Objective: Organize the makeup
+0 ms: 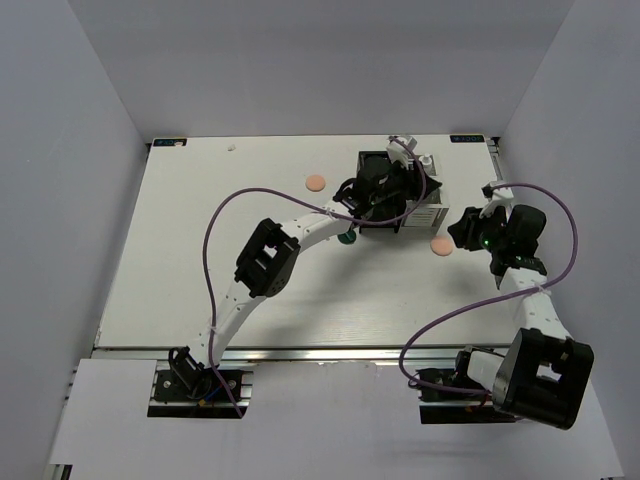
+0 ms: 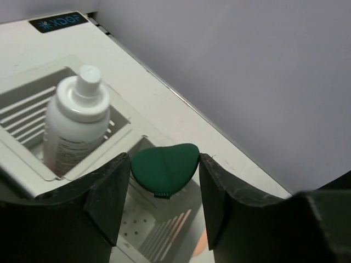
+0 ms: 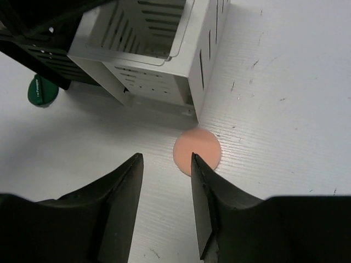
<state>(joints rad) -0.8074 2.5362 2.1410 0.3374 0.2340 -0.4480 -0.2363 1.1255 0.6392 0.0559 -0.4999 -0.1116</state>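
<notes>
Pinching dark-green round plastic disc (image 2: 160, 169) between both fingers of left gripper (image 2: 164, 163), above a compartment of white slotted plastic organizer box (image 2: 127, 118). Storing white plastic bottle (image 2: 74, 126) upright in adjoining compartment. Spreading right gripper (image 3: 165, 160) above white table (image 3: 274, 82), peach-pink round puff (image 3: 197, 152) lying just ahead, beside box corner.

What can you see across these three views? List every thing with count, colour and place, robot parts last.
puffs: 2, peach; one by the white organizer's corner, one further left.
green discs: 2, dark green; one in the left gripper, one on the table.
bottle: 1, white; upright in the white organizer.
organizers: 2, white and black; side by side, far right.
grippers: 2, black; left gripper shut on disc, right gripper open above puff.
</notes>
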